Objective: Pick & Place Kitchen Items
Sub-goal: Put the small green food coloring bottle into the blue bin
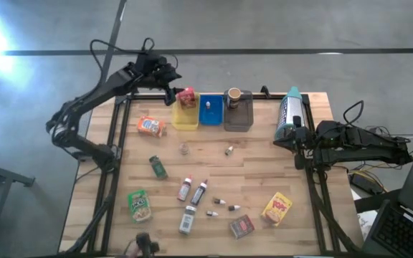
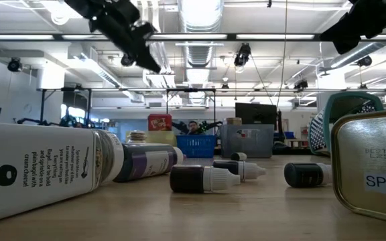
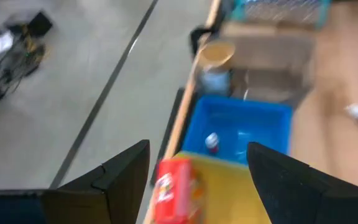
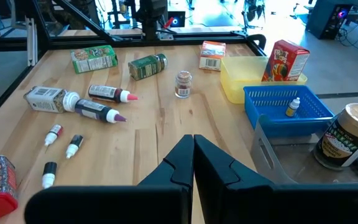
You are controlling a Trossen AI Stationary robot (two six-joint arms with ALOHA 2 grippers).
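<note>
My left gripper [image 1: 169, 92] hangs open over the table's far left, above and just left of a red snack box [image 1: 187, 97]. The box stands upright in the far end of the yellow tray [image 1: 185, 120] and shows below the open fingers in the left wrist view [image 3: 176, 190]. Nothing is between the fingers. The blue tray [image 1: 210, 115] holds a tiny vial [image 4: 294, 107]. The grey tray [image 1: 239, 118] holds a brown-lidded jar [image 1: 234, 95]. My right gripper [image 4: 193, 155] waits shut at the table's right edge [image 1: 294, 136].
Loose on the table lie an orange box [image 1: 151, 127], a green jar [image 1: 158, 167], a small jar [image 1: 184, 149], a green pouch [image 1: 140, 205], slim bottles [image 1: 199, 192], tiny vials [image 1: 221, 202], a red tin [image 1: 241, 226] and a yellow pouch [image 1: 277, 208]. A teal mesh item [image 1: 290, 109] lies far right.
</note>
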